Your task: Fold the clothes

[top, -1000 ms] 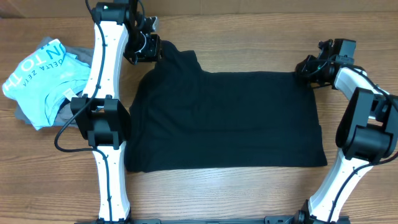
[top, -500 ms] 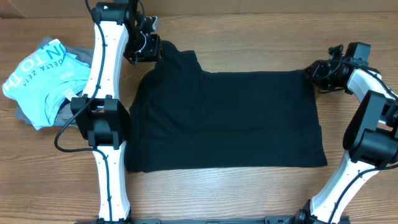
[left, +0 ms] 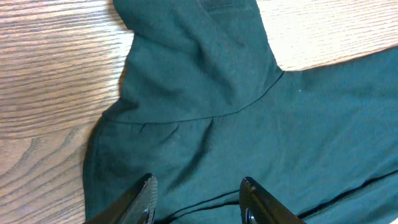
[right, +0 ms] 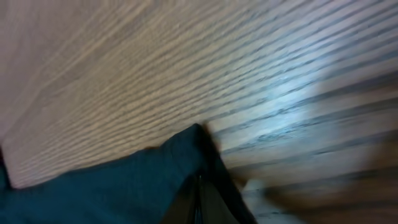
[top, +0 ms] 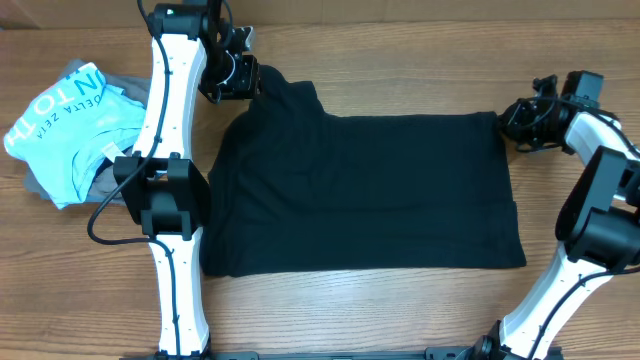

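The black T-shirt lies spread flat on the wooden table, its sleeve reaching toward the far left. My left gripper hovers over that sleeve and shoulder. It is open, with its two fingertips apart above flat fabric. My right gripper sits at the shirt's far right corner. In the blurred right wrist view its jaws are pressed together with the corner lying against them. Whether fabric is pinched does not show.
A light blue shirt with white lettering lies crumpled on grey garments at the left edge, beside the left arm. The right arm's base stands right of the T-shirt. Bare wood runs along the near side.
My right gripper has slid to the right along the far edge and closed its jaws. The shirt's far right corner now reaches a little further right. The left gripper has held still.
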